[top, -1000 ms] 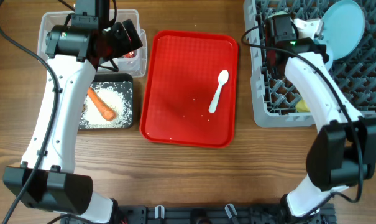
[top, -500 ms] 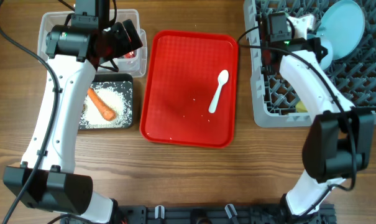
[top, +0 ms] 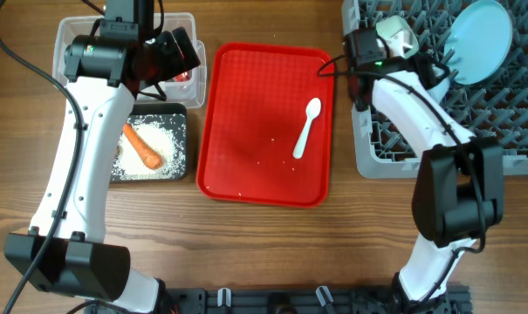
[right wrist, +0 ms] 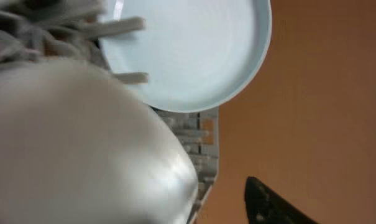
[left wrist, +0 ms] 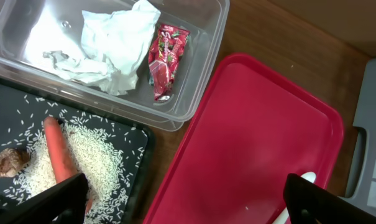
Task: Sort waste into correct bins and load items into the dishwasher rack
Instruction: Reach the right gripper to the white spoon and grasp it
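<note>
At the counter point(top: 264, 253), my left end effector point(left wrist: 184, 180) hangs with its jaws spread wide and nothing between them, above the near corner of the clear tub point(left wrist: 200, 93). The crumpled tissue point(left wrist: 113, 40) and the red wrapper point(left wrist: 166, 59) lie side by side in that tub. Just beside it, the black tub point(left wrist: 138, 140) holds the carrot point(left wrist: 60, 155) on a bed of rice point(left wrist: 97, 155), with a small brown scrap point(left wrist: 10, 163) near the carrot's end.

The red tray point(left wrist: 256, 137) sits between the tubs and the grey rack point(top: 403, 148). The white spoon point(top: 305, 126) lies on the tray's right half, among a few stray grains.

My right end effector point(top: 379, 42) is at the rack's far left corner, close against a pale bowl point(top: 401, 33) that fills my wrist camera as a blur. Only one finger point(right wrist: 268, 202) shows there, apart from the bowl, but my jaws are partly open; I cannot tell whether they are moving. The pale blue plate point(top: 480, 39) stands tilted on edge among the pegs at the rack's far right.
</note>
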Motion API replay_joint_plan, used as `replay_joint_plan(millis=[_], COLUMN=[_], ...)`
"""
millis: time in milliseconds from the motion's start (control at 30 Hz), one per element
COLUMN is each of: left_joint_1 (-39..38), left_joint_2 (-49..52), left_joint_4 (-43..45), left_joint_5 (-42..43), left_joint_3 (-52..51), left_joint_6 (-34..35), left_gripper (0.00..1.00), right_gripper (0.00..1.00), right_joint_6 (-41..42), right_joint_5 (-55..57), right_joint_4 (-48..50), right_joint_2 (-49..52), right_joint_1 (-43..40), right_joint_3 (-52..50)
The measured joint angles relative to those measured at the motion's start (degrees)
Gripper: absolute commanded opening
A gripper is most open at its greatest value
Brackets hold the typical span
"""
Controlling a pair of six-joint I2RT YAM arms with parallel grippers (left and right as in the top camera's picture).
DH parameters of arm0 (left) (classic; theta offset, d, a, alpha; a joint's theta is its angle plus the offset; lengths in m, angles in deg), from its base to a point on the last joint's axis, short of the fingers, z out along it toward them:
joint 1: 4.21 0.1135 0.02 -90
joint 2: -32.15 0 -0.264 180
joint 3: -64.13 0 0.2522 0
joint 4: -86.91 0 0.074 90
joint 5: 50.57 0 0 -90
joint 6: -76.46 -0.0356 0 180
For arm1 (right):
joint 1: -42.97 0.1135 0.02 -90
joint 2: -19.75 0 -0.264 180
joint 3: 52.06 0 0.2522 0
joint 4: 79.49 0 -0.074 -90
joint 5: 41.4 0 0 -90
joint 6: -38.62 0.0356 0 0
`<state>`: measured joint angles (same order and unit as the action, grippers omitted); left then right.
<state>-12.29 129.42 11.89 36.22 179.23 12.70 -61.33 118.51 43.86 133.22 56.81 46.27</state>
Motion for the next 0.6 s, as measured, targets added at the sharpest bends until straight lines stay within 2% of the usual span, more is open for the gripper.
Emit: replay_joint_plan(millis=[100, 267, 400, 600], left_joint_1=[0.0, 0.0, 0.0, 0.0], left_joint_2=[0.0, 0.0, 0.0, 0.0], left_joint_4=[0.02, 0.02, 0.0, 0.0], left_joint_5=[0.0, 0.0, 0.0, 0.0], left_joint_3=[0.0, 0.0, 0.0, 0.0], left_joint_6=[0.0, 0.0, 0.0, 0.0], left_gripper=[1.0, 1.0, 1.0, 1.0], right_gripper=[0.82, 0.91, 0.94, 0.95], right_joint_6=[-1.27, -2.14, -2.16, -3.65], right_joint_5=[-1.62, -2.69, -2.84, -6.1], right_joint_4=[-0.22, -0.31, 0.61, 8.81], right_joint_2=[0.0, 0.0, 0.0, -4.09], right_joint_1=[2.54, 4.87, 4.98, 4.98], right_joint_3=[0.0, 0.0, 0.0, 0.0])
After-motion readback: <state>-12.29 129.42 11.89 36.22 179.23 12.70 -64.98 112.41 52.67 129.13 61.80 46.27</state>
